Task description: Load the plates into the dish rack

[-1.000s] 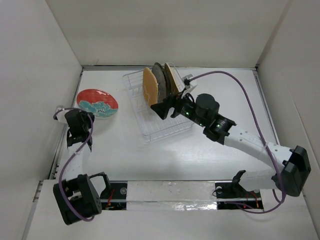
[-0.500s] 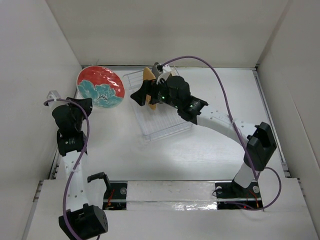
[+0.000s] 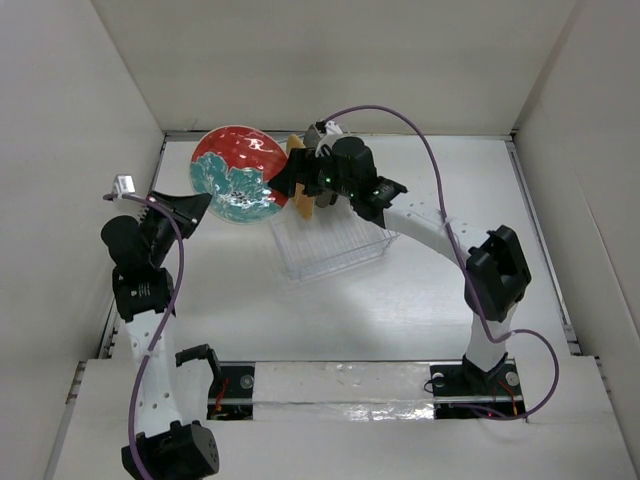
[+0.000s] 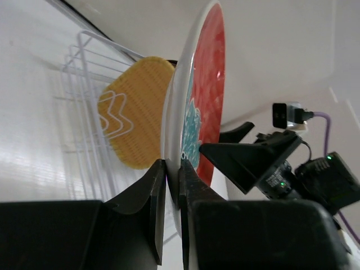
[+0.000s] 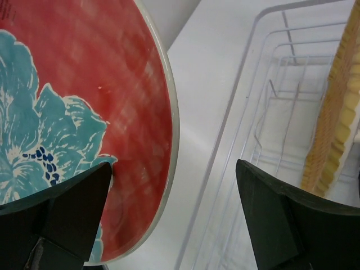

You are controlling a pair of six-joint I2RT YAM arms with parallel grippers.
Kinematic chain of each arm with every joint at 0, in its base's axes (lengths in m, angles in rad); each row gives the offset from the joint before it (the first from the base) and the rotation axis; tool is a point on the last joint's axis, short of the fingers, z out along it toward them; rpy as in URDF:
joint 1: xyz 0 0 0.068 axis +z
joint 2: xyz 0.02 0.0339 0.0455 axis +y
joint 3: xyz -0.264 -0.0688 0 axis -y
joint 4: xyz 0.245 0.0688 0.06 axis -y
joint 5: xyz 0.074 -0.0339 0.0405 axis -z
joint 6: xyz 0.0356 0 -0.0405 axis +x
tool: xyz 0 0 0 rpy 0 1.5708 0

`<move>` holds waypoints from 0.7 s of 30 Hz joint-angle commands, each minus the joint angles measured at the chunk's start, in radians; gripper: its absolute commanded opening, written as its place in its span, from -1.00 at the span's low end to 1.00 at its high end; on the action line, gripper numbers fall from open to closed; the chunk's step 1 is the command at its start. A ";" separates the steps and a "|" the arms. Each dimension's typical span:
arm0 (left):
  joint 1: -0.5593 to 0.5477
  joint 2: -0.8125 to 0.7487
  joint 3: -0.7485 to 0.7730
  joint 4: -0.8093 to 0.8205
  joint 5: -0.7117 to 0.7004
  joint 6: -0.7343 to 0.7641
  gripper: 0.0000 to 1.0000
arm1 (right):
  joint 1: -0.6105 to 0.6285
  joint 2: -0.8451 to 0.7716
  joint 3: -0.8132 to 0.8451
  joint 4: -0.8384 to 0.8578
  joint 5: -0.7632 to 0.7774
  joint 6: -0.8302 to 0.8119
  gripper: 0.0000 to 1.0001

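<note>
my left gripper clenched on rim of red plate, face up, aloft at dish rack's far-left corner. my right gripper spread wide beside it. i'd tip it edge-on, then lower into a free slot.

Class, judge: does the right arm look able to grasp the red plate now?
Probably yes: the right gripper hangs open at the red plate, its rim seemingly between the fingers, nothing blocking.

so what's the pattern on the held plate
Red plate with teal-white flowers; clearest in right wrist view.
</note>
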 commanded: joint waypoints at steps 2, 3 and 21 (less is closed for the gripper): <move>0.000 -0.046 0.039 0.363 0.162 -0.161 -1.00 | -0.026 -0.034 -0.041 0.122 -0.109 0.022 0.89; 0.000 -0.043 0.019 0.388 0.175 -0.170 -1.00 | -0.026 -0.039 -0.060 0.154 -0.159 0.028 0.74; 0.000 -0.092 -0.015 0.090 0.043 0.081 -0.07 | -0.104 -0.106 -0.259 0.617 -0.385 0.287 -1.00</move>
